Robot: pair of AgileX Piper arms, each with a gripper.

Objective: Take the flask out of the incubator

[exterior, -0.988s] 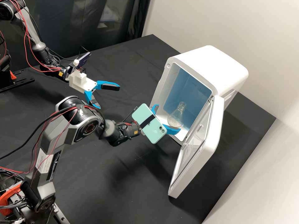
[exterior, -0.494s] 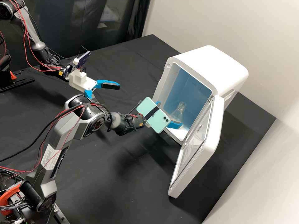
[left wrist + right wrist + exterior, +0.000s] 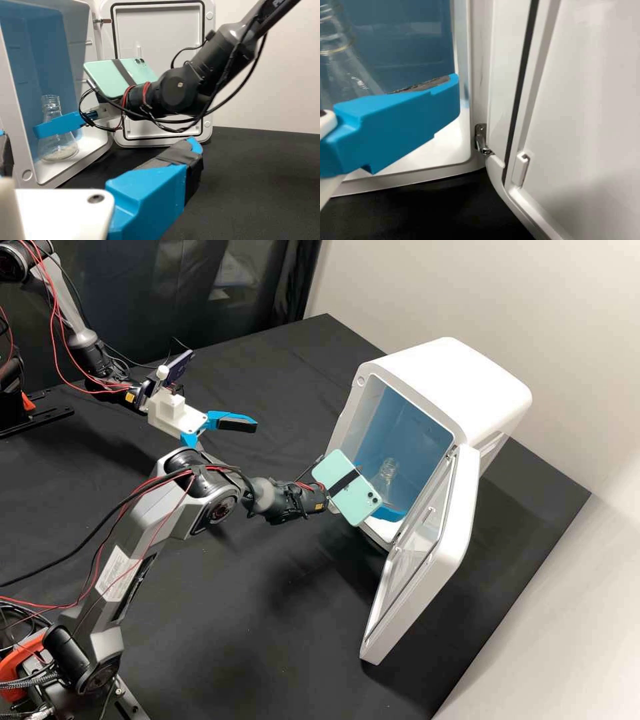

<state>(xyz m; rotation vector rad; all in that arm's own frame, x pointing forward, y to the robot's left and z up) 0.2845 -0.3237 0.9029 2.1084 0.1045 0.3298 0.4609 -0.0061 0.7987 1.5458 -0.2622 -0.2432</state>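
Left wrist view: right pincer (image 3: 381,501) open inside the incubator (image 3: 453,383), gripping nothing, one blue finger (image 3: 60,125) crossing the flask (image 3: 56,147), seemingly without contact. Flask upright on the chamber floor. Step in hand: approach. Next move: close on the flask, withdraw past the open door (image 3: 427,540).

right hand (image 3: 380,492) open, thrust forward; left hand (image 3: 223,433) open, hovering.

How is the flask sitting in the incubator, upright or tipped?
Upright. The flask stands on its wide base on the floor of the incubator, neck pointing up.
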